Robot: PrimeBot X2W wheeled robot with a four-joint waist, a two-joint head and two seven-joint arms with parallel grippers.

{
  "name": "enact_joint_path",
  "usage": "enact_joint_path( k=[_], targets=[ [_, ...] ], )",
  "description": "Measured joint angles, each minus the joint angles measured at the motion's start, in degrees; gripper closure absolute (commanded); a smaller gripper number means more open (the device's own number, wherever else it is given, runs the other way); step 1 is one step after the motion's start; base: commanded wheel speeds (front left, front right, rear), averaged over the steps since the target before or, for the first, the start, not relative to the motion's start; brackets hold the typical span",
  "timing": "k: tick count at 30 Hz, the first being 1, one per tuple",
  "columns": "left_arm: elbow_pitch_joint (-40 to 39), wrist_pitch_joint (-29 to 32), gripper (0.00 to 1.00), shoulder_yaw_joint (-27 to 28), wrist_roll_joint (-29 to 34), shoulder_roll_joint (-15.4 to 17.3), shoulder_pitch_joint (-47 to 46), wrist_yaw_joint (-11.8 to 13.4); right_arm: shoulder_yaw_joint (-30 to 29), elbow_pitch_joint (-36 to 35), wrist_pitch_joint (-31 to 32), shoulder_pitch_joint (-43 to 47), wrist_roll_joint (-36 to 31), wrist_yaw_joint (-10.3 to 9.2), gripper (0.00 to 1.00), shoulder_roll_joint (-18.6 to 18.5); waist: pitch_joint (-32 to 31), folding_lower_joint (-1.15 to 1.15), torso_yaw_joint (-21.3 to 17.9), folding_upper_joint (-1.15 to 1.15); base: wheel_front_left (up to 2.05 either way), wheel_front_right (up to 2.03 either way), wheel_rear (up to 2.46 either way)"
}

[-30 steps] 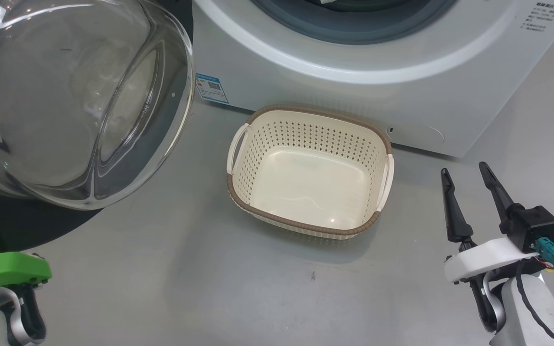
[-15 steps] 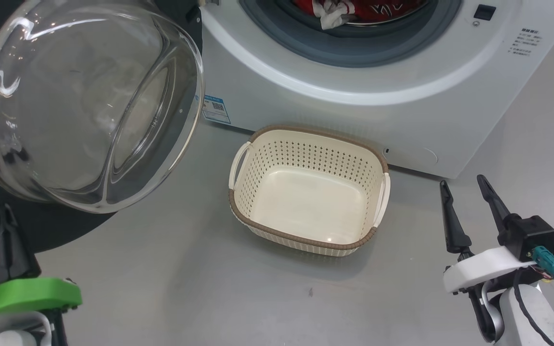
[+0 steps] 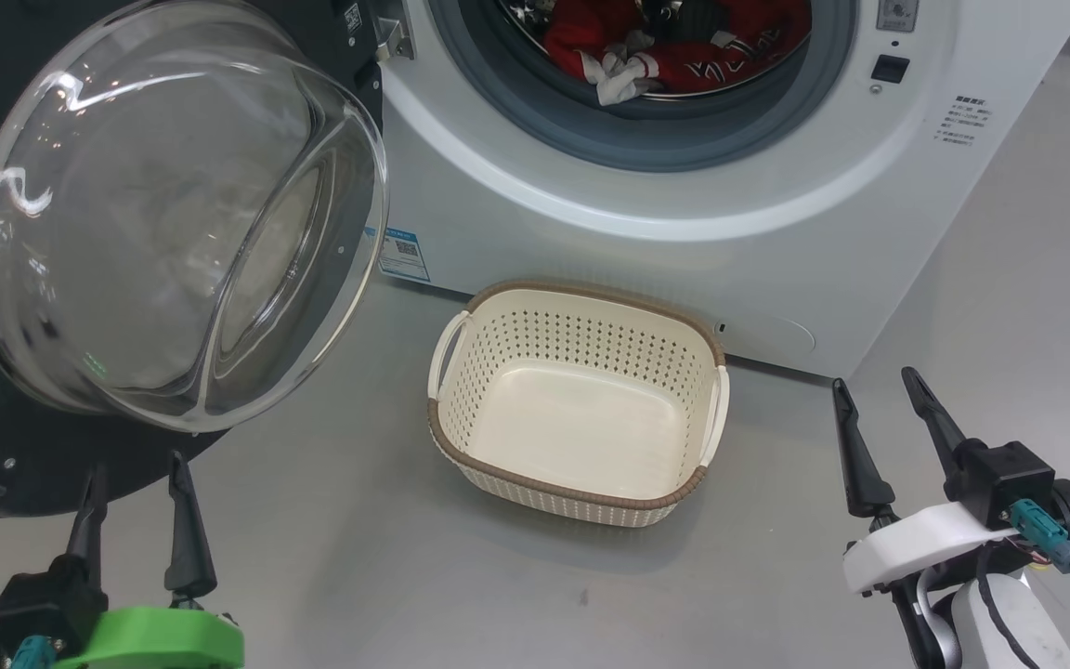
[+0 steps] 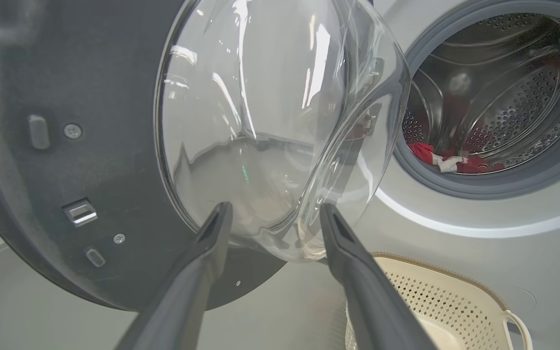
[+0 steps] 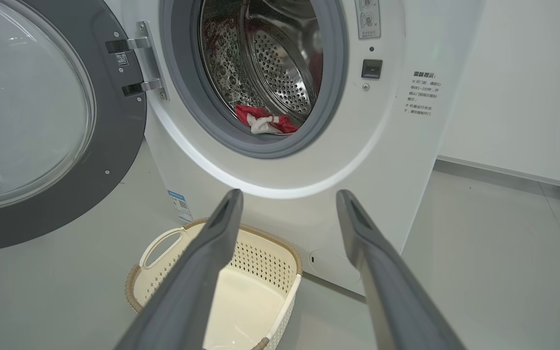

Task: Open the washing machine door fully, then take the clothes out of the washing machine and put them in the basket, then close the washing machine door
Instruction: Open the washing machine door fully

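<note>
Either side of the basket [image 3: 581, 291], set before the washer [image 3: 646, 246] to catch clothes [image 3: 591, 42], my left hand [image 3: 136, 465] and right hand [image 3: 872, 378] hang spread and empty, door [image 3: 173, 214] open wide

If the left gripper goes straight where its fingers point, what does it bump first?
Most likely the bulging clear glass centre of the round black-rimmed washing machine door; the left gripper aims at its lower edge, though depth is unclear.
</note>
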Motion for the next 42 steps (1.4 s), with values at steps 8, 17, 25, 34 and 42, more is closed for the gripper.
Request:
enact_joint_path(
  k=[8, 17, 25, 34, 42],
  targets=[
    [-1.9, 0.0, 0.0, -1.97, -0.01, 0.01, 1.77, -0.75, 1.57, -0.11, 0.0, 0.41, 0.04, 0.1, 0.0, 0.34, -1.38, 0.0, -2.34, 0.0, 0.0, 0.0, 0.0],
    [-2.94, 0.85, 0.0, -4.91, -0.63, 0.0, 1.83, -2.05, 2.38, -0.44, 0.0, 1.08, 1.58, 0.11, 0.0, 0.4, -2.5, 0.0, -6.6, 0.0, 0.0, 0.0, 0.0],
    [-2.82, 2.2, 0.0, -5.99, -0.74, 0.0, 2.3, -2.54, 4.19, -1.36, 0.0, 1.58, 3.55, 0.04, 0.0, 0.47, -3.45, 0.0, -11.37, 0.0, 0.0, 0.0, 0.0],
    [-2.57, 3.86, 0.0, -6.7, 0.1, 0.11, 3.13, -2.5, 5.55, -2.05, 0.0, 3.96, 5.21, -0.26, 0.0, 0.49, -4.9, 0.0, -17.49, 0.0, 0.0, 0.0, 0.0],
    [-2.22, 5.16, 0.0, -6.93, 0.49, 0.44, 3.97, -2.47, 6.33, -2.55, 0.0, 5.73, 5.57, -1.13, 0.0, 0.51, -6.47, 0.0, -21.05, 0.0, 0.0, 0.0, 0.0]
  ],
)
